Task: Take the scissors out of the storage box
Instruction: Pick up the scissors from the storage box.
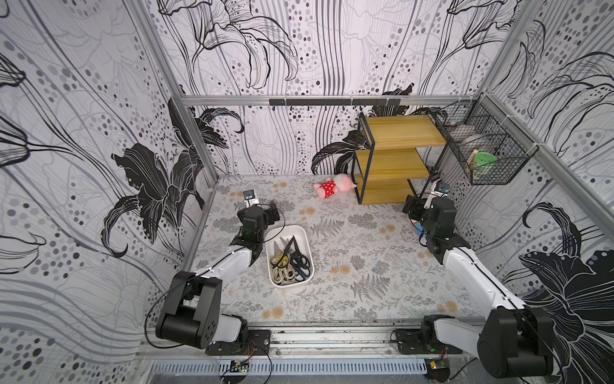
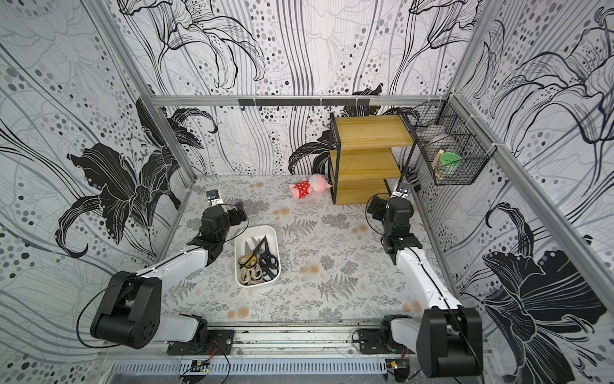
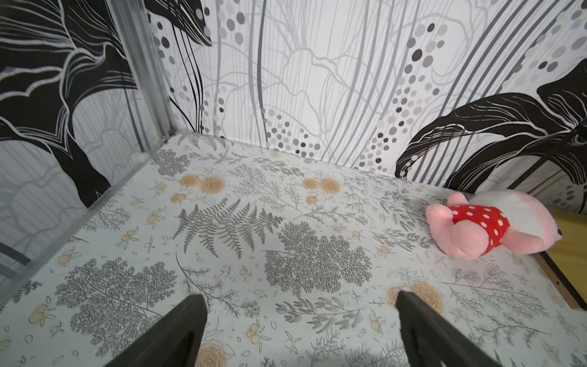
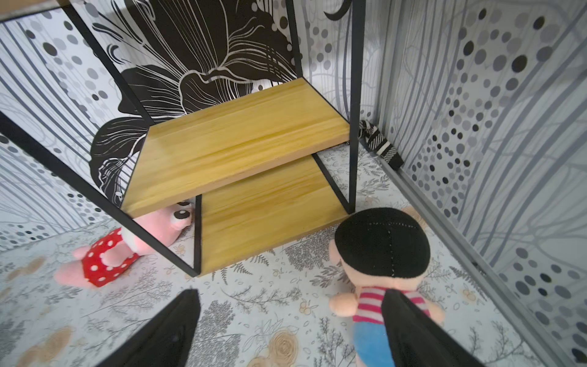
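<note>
The storage box [image 1: 292, 285] [image 2: 257, 284] is a shallow white tub standing left of the table's middle. Several scissors [image 1: 290, 261] [image 2: 259, 261] lie piled inside it, with black, dark blue, yellow-black and cream handles toward the front and blades toward the back. My left arm [image 1: 232, 259] reaches along the box's left side, its wrist past the box's far left corner. In the left wrist view my left gripper [image 3: 298, 300] is open over bare tablecloth. My right gripper [image 4: 290, 295] is open too, far to the right of the box, by the shelf. Neither wrist view shows the box.
A wooden shelf rack [image 1: 395, 156] stands at the back right with a pink plush toy [image 1: 334, 186] lying at its left foot. A black-haired doll [image 4: 381, 244] stands right by one right fingertip. A black wire basket [image 1: 481, 149] hangs on the right wall.
</note>
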Available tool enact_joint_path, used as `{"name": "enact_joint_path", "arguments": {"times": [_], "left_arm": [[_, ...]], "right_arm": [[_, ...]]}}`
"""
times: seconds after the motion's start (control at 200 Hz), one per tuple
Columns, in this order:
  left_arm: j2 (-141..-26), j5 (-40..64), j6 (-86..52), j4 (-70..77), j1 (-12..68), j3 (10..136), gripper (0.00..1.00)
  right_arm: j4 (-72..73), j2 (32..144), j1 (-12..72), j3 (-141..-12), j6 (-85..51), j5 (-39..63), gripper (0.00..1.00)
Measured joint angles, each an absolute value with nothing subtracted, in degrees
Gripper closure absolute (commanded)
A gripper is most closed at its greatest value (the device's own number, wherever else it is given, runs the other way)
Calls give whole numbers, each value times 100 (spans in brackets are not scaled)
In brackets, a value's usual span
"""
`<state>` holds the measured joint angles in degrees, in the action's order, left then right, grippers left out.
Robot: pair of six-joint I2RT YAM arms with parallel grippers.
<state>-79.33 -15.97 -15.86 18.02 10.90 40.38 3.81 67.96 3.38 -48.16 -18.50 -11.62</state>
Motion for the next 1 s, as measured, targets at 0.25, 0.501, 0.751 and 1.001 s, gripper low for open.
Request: {"name": "enact_joint_path", "arguments": {"times": [0.25, 0.501, 0.751, 1.001], "left_arm": [[-7638, -1426, -2764, -329, 1094, 4987, 2], [-7452, -1120, -4023, -2053, 1503, 5570, 2], [-7240, -897, -4491, -2792, 1570, 5194, 3], [-7572, -502, -4292, -2672, 1531, 5078, 3]], "right_arm": [[-1070, 6777, 338, -5201, -3046, -237, 12], [-2049, 7452, 834, -5870, -3295, 620, 33], [-2554, 7577, 2517, -6069, -3485, 816, 52], [-2932, 8654, 4206, -7533, -3719, 548, 61]]}}
